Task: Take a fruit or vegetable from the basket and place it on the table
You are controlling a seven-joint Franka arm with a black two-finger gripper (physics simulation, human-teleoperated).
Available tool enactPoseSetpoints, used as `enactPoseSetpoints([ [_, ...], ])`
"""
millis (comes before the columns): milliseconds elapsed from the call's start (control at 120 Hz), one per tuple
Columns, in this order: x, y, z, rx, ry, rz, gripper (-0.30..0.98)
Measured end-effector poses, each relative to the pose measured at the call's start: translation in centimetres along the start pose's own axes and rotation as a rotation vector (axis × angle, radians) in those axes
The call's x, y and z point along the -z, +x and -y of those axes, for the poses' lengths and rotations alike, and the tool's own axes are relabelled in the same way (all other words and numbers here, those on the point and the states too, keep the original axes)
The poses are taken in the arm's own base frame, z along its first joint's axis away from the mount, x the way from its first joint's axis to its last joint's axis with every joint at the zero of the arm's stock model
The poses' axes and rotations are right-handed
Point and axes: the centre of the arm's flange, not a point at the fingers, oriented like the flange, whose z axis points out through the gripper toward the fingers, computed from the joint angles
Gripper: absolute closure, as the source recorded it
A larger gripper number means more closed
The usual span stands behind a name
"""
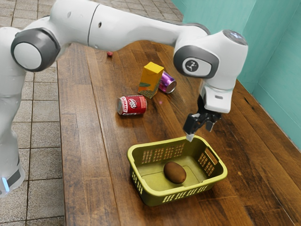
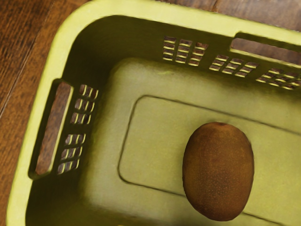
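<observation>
Have gripper (image 1: pixel 200 132) open, pointing down above green basket (image 1: pixel 177 194), right of center in exterior view. See brown, oval, finely speckled kiwi (image 1: pixel 175 173) lying inside, lower center.

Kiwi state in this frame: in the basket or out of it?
In. Both views show the kiwi on the floor of the basket, inside its walls, with the gripper open and clear of it.

exterior: high, angled down, farther | wrist: close, facing down | shared: basket (image 2: pixel 141 8)
</observation>
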Motion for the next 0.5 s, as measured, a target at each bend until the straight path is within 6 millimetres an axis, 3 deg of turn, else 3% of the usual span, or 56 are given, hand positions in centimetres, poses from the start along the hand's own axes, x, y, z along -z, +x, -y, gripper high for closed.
enactPoseSetpoints([
  [67, -0.9, 1.0, -1.0, -0.064, -0.007, 0.0, 0.0],
  [292, -6.1, 1.0, -2.0, -0.197, -0.11, 0.041, 0.0],
  [500, -11.7, 1.9, -1.4, -0.281, -0.182, 0.054, 0.0],
])
